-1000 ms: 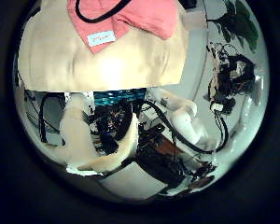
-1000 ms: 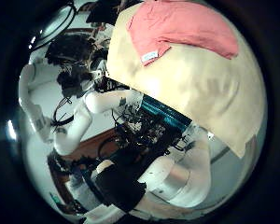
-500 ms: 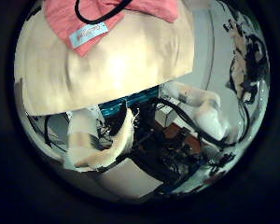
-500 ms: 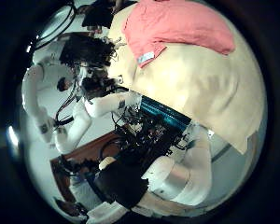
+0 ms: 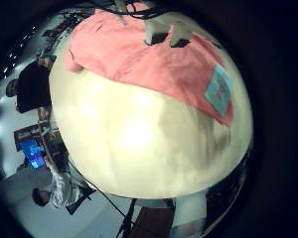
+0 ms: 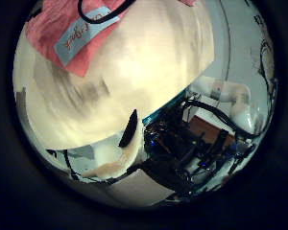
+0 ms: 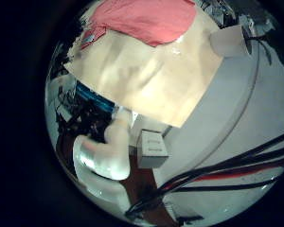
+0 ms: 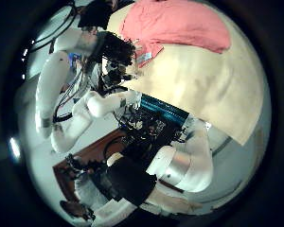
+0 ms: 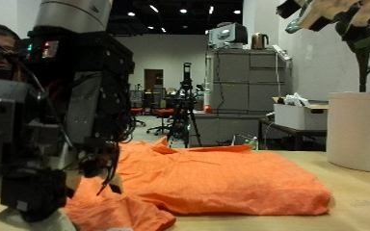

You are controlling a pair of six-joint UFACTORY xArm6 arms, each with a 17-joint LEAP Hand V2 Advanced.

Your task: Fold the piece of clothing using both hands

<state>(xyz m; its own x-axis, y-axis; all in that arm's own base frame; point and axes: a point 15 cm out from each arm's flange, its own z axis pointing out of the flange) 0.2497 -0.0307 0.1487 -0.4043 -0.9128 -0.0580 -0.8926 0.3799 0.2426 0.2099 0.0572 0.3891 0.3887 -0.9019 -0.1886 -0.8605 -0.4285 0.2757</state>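
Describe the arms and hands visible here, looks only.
A white arm of rounded tubular segments ends in a black blocky hand with exposed parts. In the outside view, a hand looms dark and boxy beside the orange clothing.

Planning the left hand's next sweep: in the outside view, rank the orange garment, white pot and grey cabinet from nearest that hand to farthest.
1. Orange garment: on the table, right beside the left hand.
2. White pot: on the table, beyond the garment's other end.
3. Grey cabinet: off the table, back in the room.
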